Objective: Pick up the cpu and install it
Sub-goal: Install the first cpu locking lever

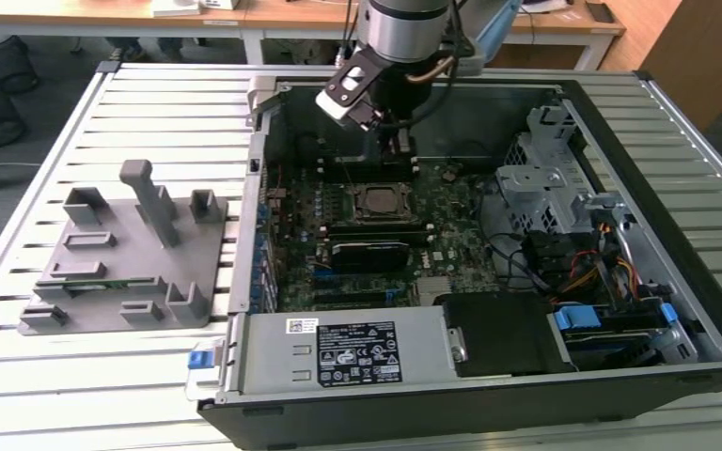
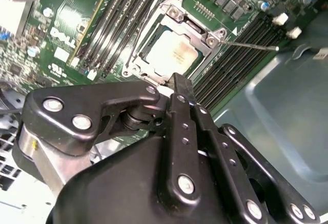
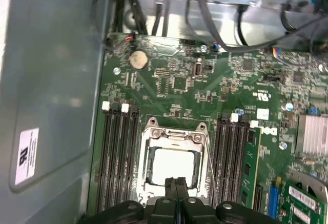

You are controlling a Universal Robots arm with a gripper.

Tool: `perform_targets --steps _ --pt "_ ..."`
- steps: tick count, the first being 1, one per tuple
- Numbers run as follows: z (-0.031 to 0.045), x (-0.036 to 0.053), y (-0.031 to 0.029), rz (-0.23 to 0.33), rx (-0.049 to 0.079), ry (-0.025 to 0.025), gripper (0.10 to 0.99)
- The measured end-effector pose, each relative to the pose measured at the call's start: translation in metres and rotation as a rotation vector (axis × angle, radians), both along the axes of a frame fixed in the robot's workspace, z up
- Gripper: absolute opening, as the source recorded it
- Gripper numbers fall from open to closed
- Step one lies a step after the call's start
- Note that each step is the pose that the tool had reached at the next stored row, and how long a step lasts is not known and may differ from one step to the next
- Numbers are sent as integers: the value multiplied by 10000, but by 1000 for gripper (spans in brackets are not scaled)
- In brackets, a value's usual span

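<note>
A slatted metal workbench carries an open computer case, with wooden desks behind it. Inside the case, near its far wall, the gripper hangs over the motherboard, its black fingers pressed together with nothing between them. Just beyond the fingertips the cpu, a pale silvery square, lies seated in the socket frame, which stands open around it; it also shows in the second wrist view. Memory slots run along both sides of the socket. A grey parts fixture sits on the bench beside the case, toward the exterior view's left
</note>
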State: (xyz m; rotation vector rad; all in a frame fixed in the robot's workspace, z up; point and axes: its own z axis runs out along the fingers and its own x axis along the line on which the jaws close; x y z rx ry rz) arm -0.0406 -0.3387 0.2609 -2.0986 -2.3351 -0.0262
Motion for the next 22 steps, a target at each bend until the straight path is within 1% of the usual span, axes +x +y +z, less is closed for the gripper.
perform_targets --steps 18,20,22 --pt "-14 0 0 3275 0 0 106" --pt "-16 0 0 3505 0 0 106" --pt "-17 -1 2 3565 2 -1 106"
